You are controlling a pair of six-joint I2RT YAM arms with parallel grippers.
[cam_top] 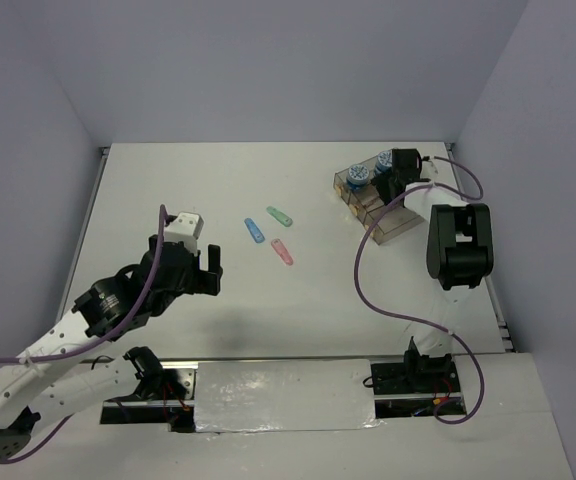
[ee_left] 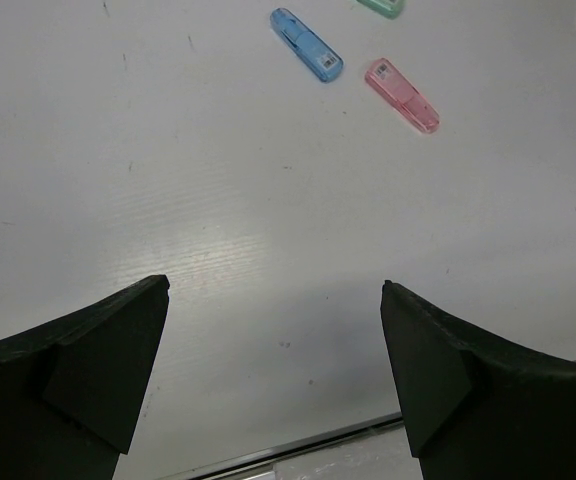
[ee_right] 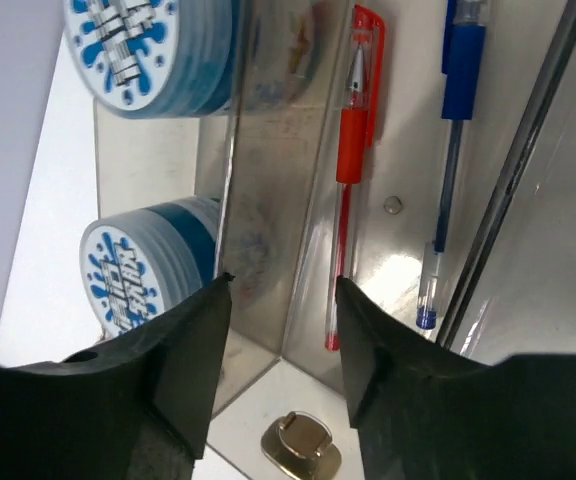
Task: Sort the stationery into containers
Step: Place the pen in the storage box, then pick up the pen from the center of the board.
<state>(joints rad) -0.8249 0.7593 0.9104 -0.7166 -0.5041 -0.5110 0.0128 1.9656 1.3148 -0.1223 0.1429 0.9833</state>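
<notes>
Though both hold nothing, the left gripper (ee_left: 276, 287) gapes wide, the right gripper (ee_right: 283, 281) half-open. Smooth, clear plastic bins (ee_right: 268, 160) lie beneath it

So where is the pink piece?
In the top view the pink piece lies centrally on the table, just right of the blue piece, below the green piece.

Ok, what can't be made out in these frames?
Bins, top view: right arm covers part; contents there hidden.
Green piece, left wrist: cut by top edge.
Blue pen, right wrist: upper end cut off.
Upper tape roll, right wrist: top cut off.
</notes>
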